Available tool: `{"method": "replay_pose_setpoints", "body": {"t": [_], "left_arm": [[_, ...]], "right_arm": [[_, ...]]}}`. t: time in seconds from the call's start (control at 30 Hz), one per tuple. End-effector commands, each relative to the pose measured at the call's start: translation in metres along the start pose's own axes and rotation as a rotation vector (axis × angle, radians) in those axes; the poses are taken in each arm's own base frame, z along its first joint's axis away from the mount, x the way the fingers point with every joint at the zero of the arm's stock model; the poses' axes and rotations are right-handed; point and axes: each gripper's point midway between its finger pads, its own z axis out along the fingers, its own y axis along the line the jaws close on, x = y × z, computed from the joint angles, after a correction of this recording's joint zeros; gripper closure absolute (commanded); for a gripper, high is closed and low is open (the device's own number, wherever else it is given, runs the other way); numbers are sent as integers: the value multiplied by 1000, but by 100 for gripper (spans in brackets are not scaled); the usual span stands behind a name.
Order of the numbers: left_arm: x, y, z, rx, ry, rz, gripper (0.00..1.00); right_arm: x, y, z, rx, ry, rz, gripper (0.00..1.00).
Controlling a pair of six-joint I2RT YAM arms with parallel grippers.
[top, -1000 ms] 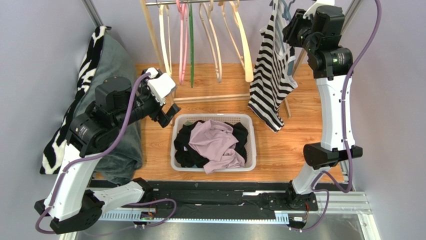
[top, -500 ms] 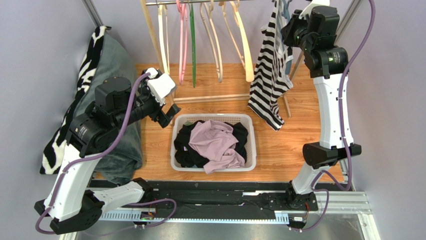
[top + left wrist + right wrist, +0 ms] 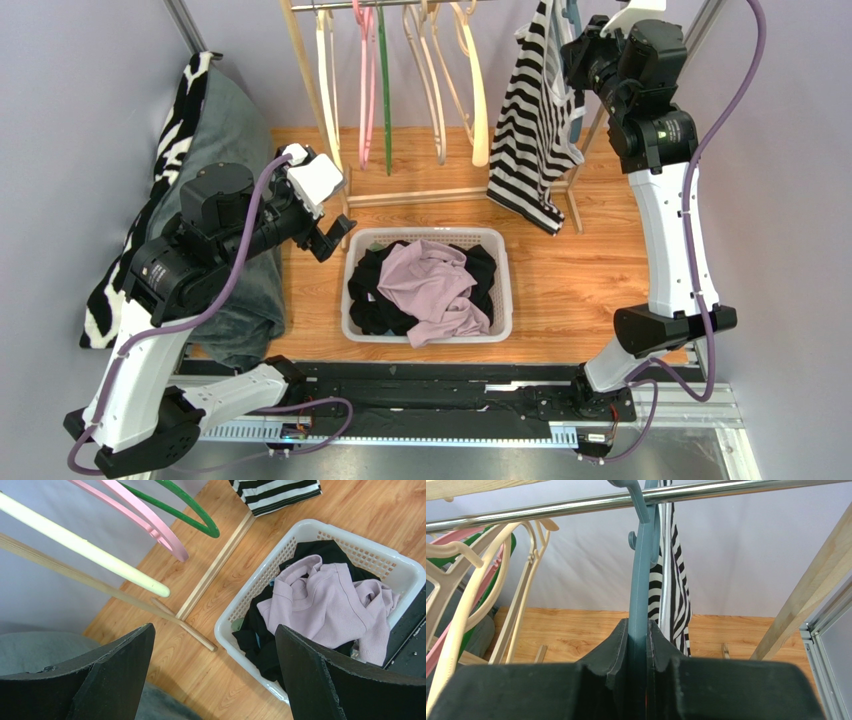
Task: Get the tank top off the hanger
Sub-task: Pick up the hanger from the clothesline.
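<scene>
A lab's mock laundry corner — clothes rail (image 3: 576, 502), basket (image 3: 503, 290), bare walls (image 3: 80, 60).

Tank top (image 3: 530, 110): black-and-white stripes, hanging limp on its hanger, hem swung leftward, at the rail's right end.
Hanger (image 3: 644, 580): blue-grey plastic, upright, edge-on, hooked over metal rail (image 3: 551, 502).

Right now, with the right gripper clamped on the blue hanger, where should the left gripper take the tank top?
Likely its free lower hem, approached from the left arm's side by the left gripper. The tank top hangs loose below the blue hanger; the right gripper and rack post crowd its far side.
</scene>
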Motion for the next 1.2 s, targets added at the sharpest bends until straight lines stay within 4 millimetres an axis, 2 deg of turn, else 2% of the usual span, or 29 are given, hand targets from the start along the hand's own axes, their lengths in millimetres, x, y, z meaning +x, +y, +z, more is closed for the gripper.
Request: {"method": "replay_pose_setpoints", "body": {"t": [0.0, 0.13, 0.17, 0.2, 0.23, 0.3, 0.37, 0.4, 0.47, 0.5, 0.57, 0.63, 0.67, 0.73, 0.77, 0.87, 0.9, 0.97, 1.0, 1.07, 1.1, 1.13, 1.17], "left_arm": [[-3, 2, -2, -14, -21, -3, 1], [-3, 3, -5, -22, -24, -3, 1], [-3, 4, -7, -25, -28, -3, 1], [-2, 3, -6, -23, -26, -3, 1], [-2, 3, -7, -24, -25, -5, 1], [-1, 1, -6, -12, -25, -9, 1], [-2, -1, -6, -2, -31, -11, 1], [-2, -2, -6, 0, -32, -11, 1], [-3, -2, -6, 5, -35, -10, 1], [-4, -2, -6, 4, -38, -11, 1], [-4, -3, -8, 7, -41, -10, 1], [-4, -4, -8, 9, -42, -12, 1], [-4, -4, -8, 12, -43, -12, 1], [-4, -5, -9, 15, -46, -10, 1], [-4, -5, -10, 18, -49, -10, 1], [-5, -7, -12, 21, -57, -8, 1], [-3, -7, -11, 22, -51, -10, 1], [-3, -7, -12, 20, -55, -8, 1], [-1, -7, -12, 21, -50, -9, 1], [-1, -8, -13, 24, -55, -11, 1], [-1, -8, -13, 23, -53, -12, 1], [-1, -8, -13, 22, -54, -14, 1], [-1, -8, -14, 25, -57, -14, 1]], "right_arm": [[-70, 18, -30, -76, -227, 10, 100], [-43, 29, -30, -145, -123, 17, 100], [-33, 33, -33, -168, -86, 17, 100], [-15, 32, -31, -173, -34, 17, 100], [-11, 35, -40, -192, -17, 14, 100], [16, 44, -51, -230, 72, -4, 100], [47, 43, -67, -214, 164, -57, 100], [58, 51, -76, -227, 197, -80, 100], [82, 44, -95, -183, 271, -130, 100], [88, 49, -104, -195, 292, -136, 100], [88, 39, -128, -158, 292, -121, 100], [80, 39, -147, -169, 260, -86, 100], [64, 37, -167, -178, 207, -73, 100], [49, 36, -187, -185, 163, -62, 100], [34, 34, -205, -195, 125, -57, 100], [18, 32, -233, -212, 90, -55, 100], [3, 38, -252, -262, 45, -48, 100], [-9, 45, -270, -315, 4, -32, 100], [-22, 47, -288, -344, -52, -26, 100], [-37, 52, -308, -388, -103, 0, 100], [-40, 53, -311, -398, -104, 0, 100], [-55, 55, -325, -416, -143, 5, 100], [-49, 64, -330, -480, -109, -16, 100]]}}
